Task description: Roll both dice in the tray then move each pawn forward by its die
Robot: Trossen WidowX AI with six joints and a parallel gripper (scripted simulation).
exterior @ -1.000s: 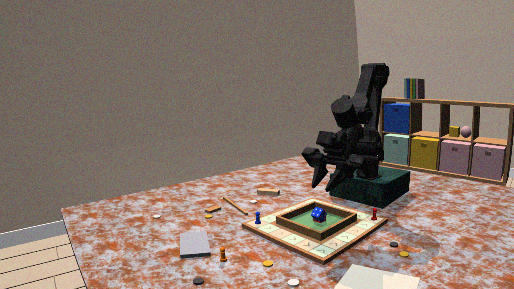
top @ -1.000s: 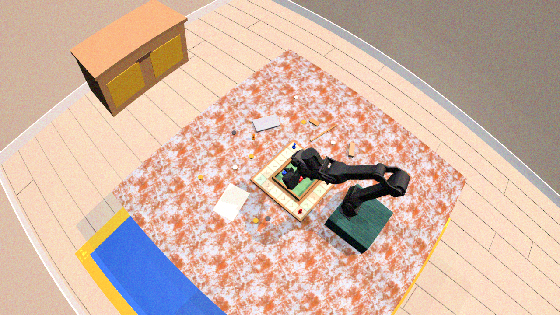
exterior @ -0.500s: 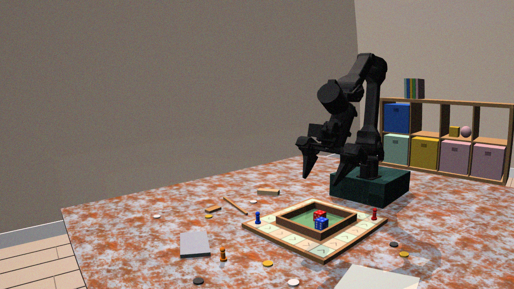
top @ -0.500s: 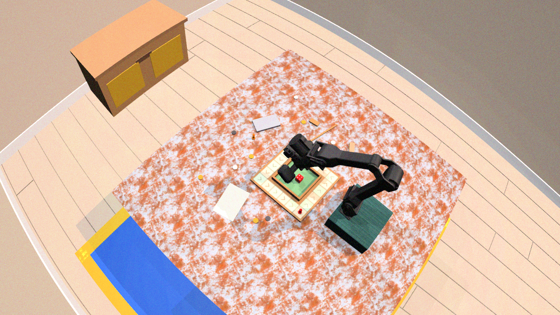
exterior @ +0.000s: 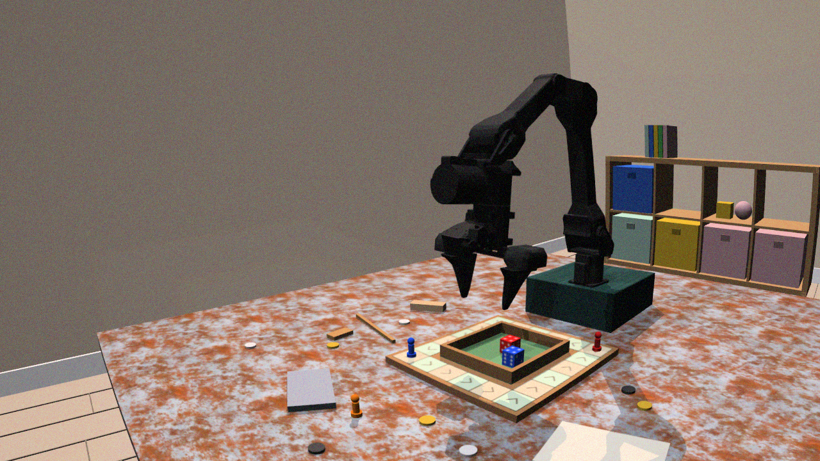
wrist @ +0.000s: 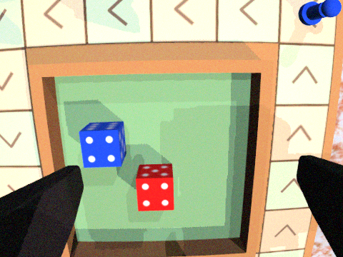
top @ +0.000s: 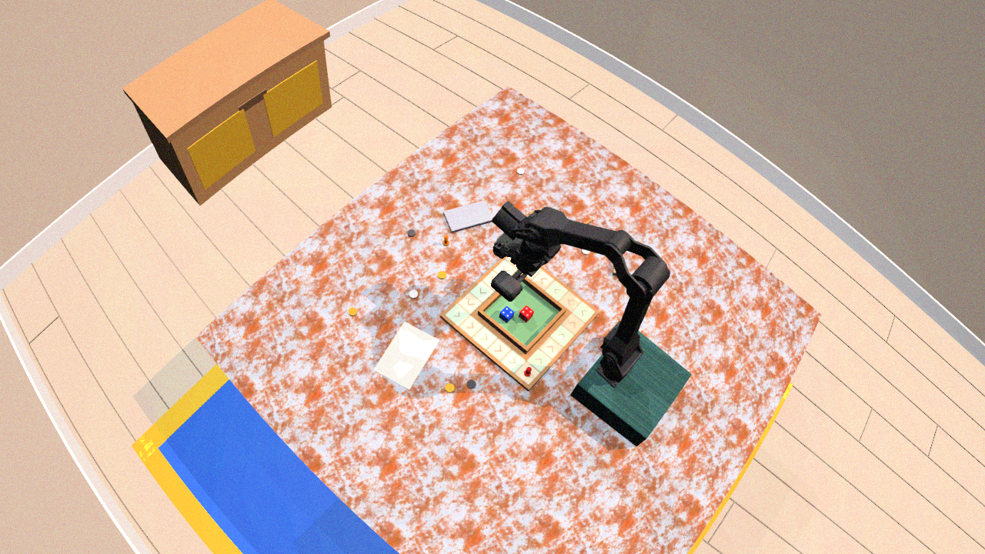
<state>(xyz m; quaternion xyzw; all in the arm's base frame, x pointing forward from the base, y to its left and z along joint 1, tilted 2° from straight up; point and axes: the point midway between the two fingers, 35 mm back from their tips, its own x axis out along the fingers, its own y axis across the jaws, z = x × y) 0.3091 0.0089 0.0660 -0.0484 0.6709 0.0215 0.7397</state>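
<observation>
The blue die [top: 506, 314] [exterior: 512, 356] [wrist: 103, 148] and red die [top: 526, 313] [exterior: 509, 344] [wrist: 155, 193] lie apart in the green-floored tray [exterior: 478, 365] [wrist: 153, 68], each with four pips on top. The tray is in the middle of the board [top: 512, 360] [exterior: 516, 399] [wrist: 186, 21]. The red pawn [top: 528, 372] [exterior: 597, 342] stands on the corner square nearest the arm's base side. The blue pawn [exterior: 410, 347] [wrist: 318, 13] stands on the opposite corner square, hidden by the arm in the top view. My gripper [exterior: 485, 301] [wrist: 190, 173] is open and empty above the board.
An orange pawn [top: 445, 241] [exterior: 355, 406], a grey slab [top: 468, 215] [exterior: 311, 388] and a paper sheet [top: 406, 355] [exterior: 601, 444] lie off the board. A thin stick [exterior: 375, 328], a wooden block [exterior: 428, 306], a smaller block [exterior: 339, 333] and several small discs lie around.
</observation>
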